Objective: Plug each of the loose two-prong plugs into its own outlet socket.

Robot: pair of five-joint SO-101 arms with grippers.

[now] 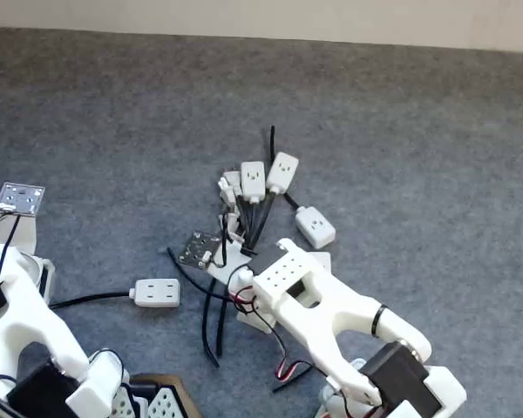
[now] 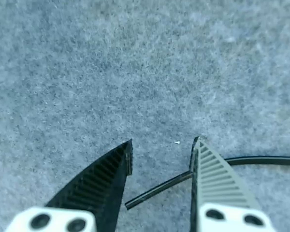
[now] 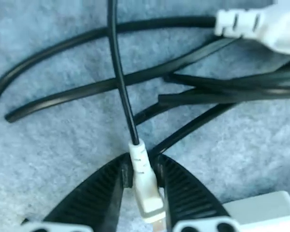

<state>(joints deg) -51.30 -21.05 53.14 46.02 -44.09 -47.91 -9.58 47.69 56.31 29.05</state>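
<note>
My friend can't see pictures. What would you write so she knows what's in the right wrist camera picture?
The right gripper is shut on a white plug, whose black cord runs away across the grey carpet. More black cords cross beyond it, and a white outlet socket lies close by, to the right of the gripper.

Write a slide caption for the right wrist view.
Right gripper shut on a white plug above tangled black cords on grey carpet.

Grey carpet (image 1: pixel 418 131) bears outlet sockets (image 1: pixel 156 293) (black cords (image 1: pixel 87 300) attached).
</note>
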